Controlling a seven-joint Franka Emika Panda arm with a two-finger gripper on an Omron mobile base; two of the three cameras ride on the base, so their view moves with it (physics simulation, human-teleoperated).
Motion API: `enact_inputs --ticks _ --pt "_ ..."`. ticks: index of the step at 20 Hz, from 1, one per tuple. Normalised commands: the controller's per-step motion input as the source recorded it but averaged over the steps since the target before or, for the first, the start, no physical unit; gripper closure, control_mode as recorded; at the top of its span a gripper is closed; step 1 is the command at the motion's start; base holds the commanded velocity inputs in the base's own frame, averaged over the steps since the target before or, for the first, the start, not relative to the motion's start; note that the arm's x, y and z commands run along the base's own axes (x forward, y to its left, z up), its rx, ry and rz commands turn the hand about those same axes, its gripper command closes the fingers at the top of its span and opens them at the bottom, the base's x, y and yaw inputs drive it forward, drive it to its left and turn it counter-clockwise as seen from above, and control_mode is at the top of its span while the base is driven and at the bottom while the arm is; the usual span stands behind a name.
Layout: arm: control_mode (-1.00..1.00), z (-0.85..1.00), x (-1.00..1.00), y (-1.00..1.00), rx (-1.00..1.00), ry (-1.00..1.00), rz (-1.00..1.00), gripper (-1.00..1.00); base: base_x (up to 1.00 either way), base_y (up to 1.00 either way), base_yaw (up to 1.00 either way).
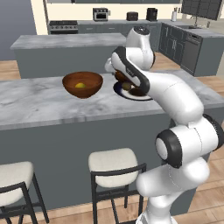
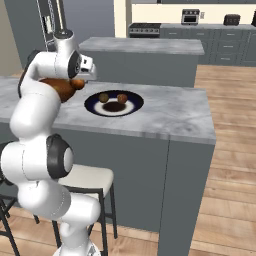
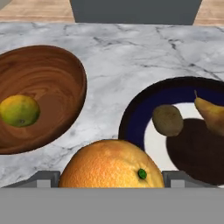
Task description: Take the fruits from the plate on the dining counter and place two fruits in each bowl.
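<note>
Orange and dimpled, with a small green stem dot: that is the fruit you have clamped between the two fingertips in the hand view, the jaws spread wide around it. It hangs over bare marble, between the wooden bowl on the left and the plate on the right. You can see a yellow-green fruit lying in the bowl. On the plate sit a brown kiwi on the white ring and a tan pear at the frame's edge.

From the left base view, you see the reddish bowl on the counter with the yellow fruit inside. The plate lies just right of it, mostly hidden by the arm. Two stools stand below the counter.

From the right base view, the plate is plain, navy-rimmed, with two brown fruits near its centre. The gripper hangs left of it with the orange showing; your arm blocks the bowl behind.
</note>
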Motion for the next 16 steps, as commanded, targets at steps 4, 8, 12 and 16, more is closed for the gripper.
enact_inputs --ticks 4,8,12,16 --pt "-1.00 0.07 -0.05 0.74 0.04 -0.09 0.04 1.00 0.00 0.00 0.00" --pt "-1.00 0.02 0.10 0.79 0.03 -0.08 0.01 1.00 0.00 0.00 0.00" --pt "-1.00 0.26 0.14 0.52 0.05 -0.03 0.00 1.00 0.00 0.00 0.00" --pt "-1.00 0.14 0.20 0.40 0.02 0.00 0.00 1.00 0.00 0.00 0.00"
